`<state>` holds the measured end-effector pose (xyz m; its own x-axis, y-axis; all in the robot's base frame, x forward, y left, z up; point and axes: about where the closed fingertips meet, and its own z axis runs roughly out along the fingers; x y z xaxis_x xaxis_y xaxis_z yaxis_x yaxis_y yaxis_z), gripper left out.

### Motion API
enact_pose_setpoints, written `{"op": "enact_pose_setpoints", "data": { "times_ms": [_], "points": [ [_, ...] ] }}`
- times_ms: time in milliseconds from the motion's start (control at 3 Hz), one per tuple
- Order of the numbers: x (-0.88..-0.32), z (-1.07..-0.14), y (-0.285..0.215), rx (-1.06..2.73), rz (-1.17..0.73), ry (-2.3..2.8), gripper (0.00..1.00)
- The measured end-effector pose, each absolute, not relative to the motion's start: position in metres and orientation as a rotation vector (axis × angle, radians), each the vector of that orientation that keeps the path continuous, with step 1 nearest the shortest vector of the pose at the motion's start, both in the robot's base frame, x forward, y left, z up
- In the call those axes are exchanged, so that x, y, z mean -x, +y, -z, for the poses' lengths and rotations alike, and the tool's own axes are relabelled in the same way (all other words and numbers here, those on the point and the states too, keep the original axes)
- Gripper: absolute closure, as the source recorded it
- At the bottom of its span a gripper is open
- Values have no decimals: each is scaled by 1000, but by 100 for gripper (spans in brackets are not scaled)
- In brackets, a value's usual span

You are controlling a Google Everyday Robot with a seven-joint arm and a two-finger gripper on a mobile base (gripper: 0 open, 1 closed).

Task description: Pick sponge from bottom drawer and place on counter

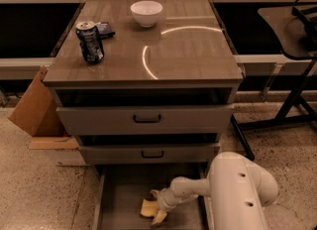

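**Gripper at the sponge, low in the bottom drawer**

The gripper [158, 205] is down in the bottom drawer [119, 199], touching the sponge [147, 207], which lies on the drawer floor at its 7 o'clock. Whether it has closed on the sponge I cannot tell. The sponge looks light, soft and squashy, so a pinch across its flat middle should hold.

Count: one sponge, three drawers, and one counter [188, 55] carrying one bowl [146, 12] at 12 o'clock and one can [90, 41] at 10.
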<state>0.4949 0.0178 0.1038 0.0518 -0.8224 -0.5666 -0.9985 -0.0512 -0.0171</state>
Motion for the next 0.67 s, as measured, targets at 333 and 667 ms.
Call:
{"op": "enact_pose_setpoints", "data": {
  "times_ms": [333,667],
  "points": [
    [-491,-99,22,1931,-599,1814,42],
    [-488,-105,26,1934,-612,1782,65]
  ]
}}
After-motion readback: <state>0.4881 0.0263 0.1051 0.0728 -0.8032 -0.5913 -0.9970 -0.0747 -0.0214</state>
